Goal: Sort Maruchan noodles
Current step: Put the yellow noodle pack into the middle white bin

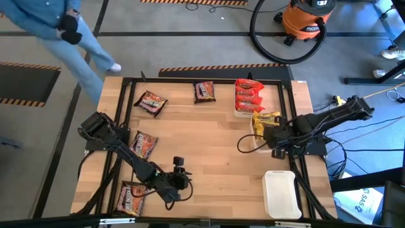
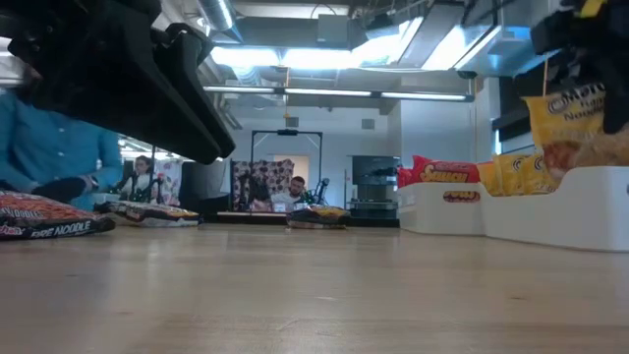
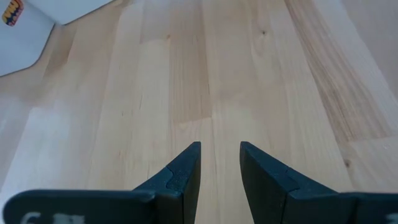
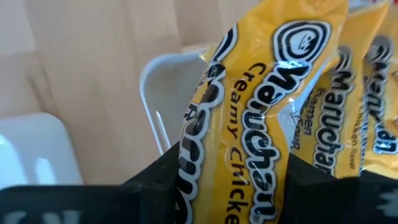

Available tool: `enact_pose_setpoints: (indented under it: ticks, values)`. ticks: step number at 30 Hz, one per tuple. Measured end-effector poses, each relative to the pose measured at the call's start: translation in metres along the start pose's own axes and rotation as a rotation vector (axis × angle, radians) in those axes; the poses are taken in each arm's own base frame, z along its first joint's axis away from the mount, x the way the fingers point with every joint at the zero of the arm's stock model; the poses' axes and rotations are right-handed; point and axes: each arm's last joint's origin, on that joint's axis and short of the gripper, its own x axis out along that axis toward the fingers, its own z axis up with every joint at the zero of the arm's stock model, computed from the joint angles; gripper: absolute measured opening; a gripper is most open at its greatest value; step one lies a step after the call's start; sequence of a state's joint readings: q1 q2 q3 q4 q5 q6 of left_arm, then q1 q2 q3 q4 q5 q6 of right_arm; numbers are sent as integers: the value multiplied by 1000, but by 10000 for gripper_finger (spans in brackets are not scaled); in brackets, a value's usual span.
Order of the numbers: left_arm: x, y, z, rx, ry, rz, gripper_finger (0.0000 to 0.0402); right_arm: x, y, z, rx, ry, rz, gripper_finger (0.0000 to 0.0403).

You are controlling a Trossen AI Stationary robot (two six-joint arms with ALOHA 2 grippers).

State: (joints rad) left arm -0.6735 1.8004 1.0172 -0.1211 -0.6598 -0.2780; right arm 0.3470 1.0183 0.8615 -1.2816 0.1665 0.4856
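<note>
My right gripper (image 1: 266, 131) is shut on a yellow Maruchan packet (image 4: 261, 118) over a white tray (image 1: 257, 144) at the table's right, where more yellow packets (image 2: 511, 175) lie. A second tray (image 1: 240, 114) behind it holds red packets (image 1: 248, 95). Dark brown packets lie flat on the wood at the far left (image 1: 150, 102), far middle (image 1: 204, 92), left (image 1: 142, 144) and near left (image 1: 131, 197). My left gripper (image 3: 221, 163) is open well above bare wood near the front middle, with nothing between its fingers. My right gripper pinches the yellow packet between its two fingers (image 4: 165, 180), which come from above and point down. They sit on the packet's upper part (image 4: 211, 168), and the wrapper bows between them. The packet hangs below the fingers; its lower end (image 2: 580, 162) is hidden behind the tray's wall.
An empty white tray (image 1: 281, 193) stands at the near right. A person in blue (image 1: 50, 25) stands beyond the table's far left corner. An orange vacuum (image 1: 307, 19) and its hose stand on the floor behind. Bare wood lies in the table's middle (image 1: 209, 139).
</note>
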Motion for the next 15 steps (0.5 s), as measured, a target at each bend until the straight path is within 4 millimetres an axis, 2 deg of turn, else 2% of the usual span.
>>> enact_pose_setpoints:
  ticks: [15]
  values:
    - [0,0,0,0,1,0,105,38,2,-8,-69,-4,-24,129]
